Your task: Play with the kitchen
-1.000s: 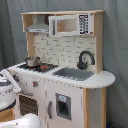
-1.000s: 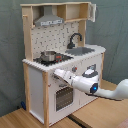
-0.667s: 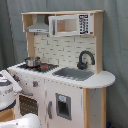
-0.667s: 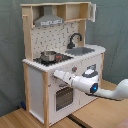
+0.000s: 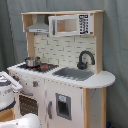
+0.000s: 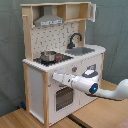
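The claw (image 6: 54, 77) sat against the kitchen (image 6: 75, 35) front near the oven door (image 6: 63, 97); its opening couldn't be told.

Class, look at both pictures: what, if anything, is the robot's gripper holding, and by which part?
It cannot be told. The gripper is right up against the front of the kitchen, above the oven door, but no grasp shows.

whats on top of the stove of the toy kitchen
A small metal pot sits on the stove, toward the first exterior view's left, with a small red spot beside it. The burner under the pot is covered, and whatever is inside the pot cannot be seen.
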Tool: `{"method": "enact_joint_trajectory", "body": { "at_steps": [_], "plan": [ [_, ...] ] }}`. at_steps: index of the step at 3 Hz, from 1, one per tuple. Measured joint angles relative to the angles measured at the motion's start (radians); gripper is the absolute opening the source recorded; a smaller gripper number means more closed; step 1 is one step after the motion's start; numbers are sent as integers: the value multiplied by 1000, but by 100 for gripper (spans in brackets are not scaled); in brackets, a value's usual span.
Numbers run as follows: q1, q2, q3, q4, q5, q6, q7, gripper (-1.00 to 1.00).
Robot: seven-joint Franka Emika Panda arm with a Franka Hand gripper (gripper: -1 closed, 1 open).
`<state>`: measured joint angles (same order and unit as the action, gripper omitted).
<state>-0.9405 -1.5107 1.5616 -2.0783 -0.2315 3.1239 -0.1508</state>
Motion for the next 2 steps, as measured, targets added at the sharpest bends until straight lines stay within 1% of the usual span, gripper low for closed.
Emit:
{"method": "enact_joint_trajectory", "body": {
  "at_steps": [2],
  "plan": [
    [2, -1, 2, 9, 0, -34, -220, -100]
  ]
}}
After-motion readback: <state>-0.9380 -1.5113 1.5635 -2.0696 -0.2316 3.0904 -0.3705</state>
